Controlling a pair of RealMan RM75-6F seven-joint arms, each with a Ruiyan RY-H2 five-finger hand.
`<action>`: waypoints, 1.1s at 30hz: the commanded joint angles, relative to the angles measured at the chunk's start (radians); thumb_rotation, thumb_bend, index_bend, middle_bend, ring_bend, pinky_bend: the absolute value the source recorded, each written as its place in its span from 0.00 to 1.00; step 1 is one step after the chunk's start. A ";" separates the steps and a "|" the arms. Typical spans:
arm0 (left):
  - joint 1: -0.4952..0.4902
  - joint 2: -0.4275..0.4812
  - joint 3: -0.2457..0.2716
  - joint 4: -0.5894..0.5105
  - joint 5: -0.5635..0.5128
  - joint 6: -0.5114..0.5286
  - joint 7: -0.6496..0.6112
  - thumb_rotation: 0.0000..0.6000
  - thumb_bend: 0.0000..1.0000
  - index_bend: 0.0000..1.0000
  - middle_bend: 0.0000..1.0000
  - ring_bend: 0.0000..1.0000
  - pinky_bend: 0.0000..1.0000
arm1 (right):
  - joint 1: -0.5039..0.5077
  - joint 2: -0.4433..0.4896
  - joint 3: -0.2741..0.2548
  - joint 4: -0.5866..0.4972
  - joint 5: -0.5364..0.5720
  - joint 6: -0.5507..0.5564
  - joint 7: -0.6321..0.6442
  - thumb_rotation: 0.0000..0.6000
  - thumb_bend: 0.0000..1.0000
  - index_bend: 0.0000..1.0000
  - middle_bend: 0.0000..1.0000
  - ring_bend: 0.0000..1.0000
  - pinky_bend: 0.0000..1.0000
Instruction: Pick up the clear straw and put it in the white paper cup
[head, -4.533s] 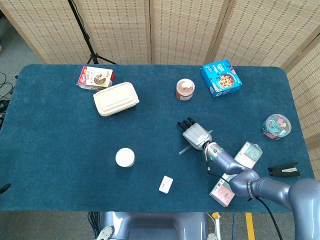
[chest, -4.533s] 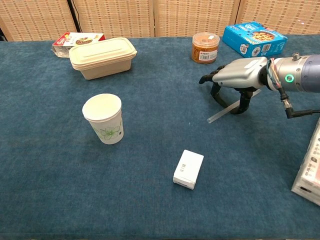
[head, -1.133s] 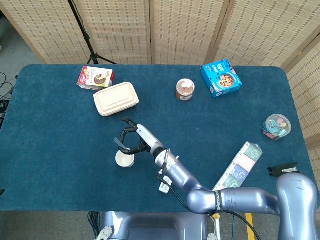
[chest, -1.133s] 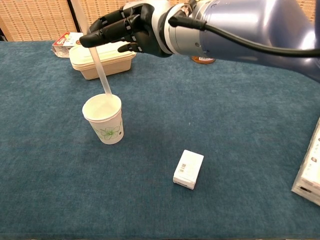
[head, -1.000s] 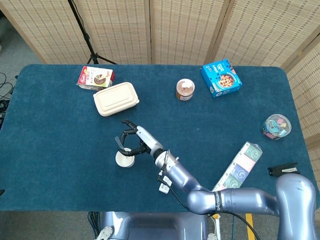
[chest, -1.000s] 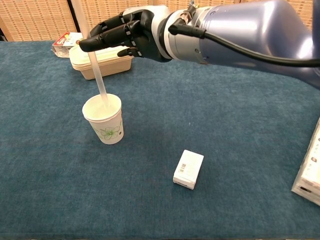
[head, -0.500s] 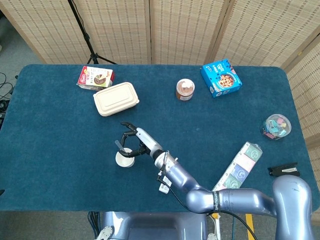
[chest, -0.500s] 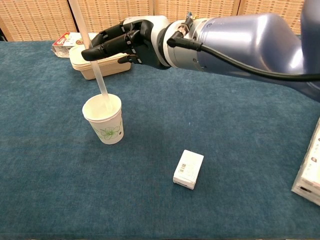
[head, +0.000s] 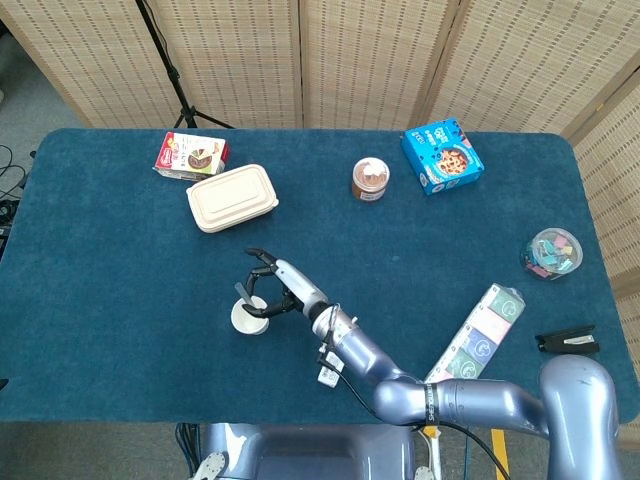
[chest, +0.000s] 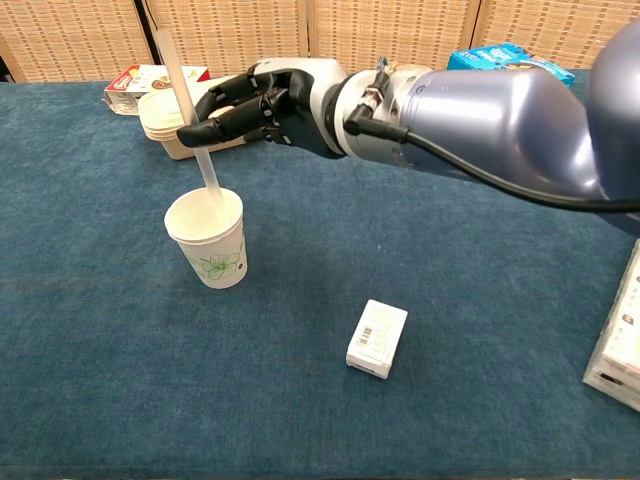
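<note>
The white paper cup (chest: 208, 245) with a green flower print stands upright on the blue cloth, left of centre; the head view shows the same cup (head: 250, 318) from above. The clear straw (chest: 180, 90) leans with its lower end inside the cup and its top pointing up and to the left. My right hand (chest: 255, 108) reaches in from the right, just above and behind the cup, and pinches the straw at mid-length with its fingertips (chest: 197, 129). In the head view this hand (head: 272, 290) hovers at the cup's upper right rim. My left hand does not show.
A beige lidded container (head: 232, 198) and a red box (head: 191, 155) lie behind the cup. A small white box (chest: 377, 338) sits near the front centre. A brown jar (head: 368, 178), a blue box (head: 442, 155), a clip jar (head: 553, 252) and a row of packs (head: 480, 330) lie to the right.
Over the last second my right hand has come down and slightly nearer, and the straw has sunk lower into the cup. Earlier still, the straw lay on the cloth at the right.
</note>
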 joint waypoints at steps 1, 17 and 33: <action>-0.001 0.000 0.000 0.000 0.000 -0.001 -0.001 1.00 0.00 0.00 0.00 0.00 0.00 | -0.008 -0.007 -0.017 0.014 -0.026 -0.005 -0.009 1.00 0.42 0.60 0.05 0.00 0.00; 0.002 0.001 0.001 0.006 0.002 0.005 -0.010 1.00 0.00 0.00 0.00 0.00 0.00 | -0.025 -0.030 -0.070 0.032 -0.137 0.025 -0.082 1.00 0.42 0.28 0.00 0.00 0.00; 0.007 -0.001 0.002 0.011 0.008 0.017 -0.014 1.00 0.00 0.00 0.00 0.00 0.00 | -0.092 0.187 -0.030 -0.221 -0.202 0.095 -0.160 1.00 0.27 0.11 0.00 0.00 0.00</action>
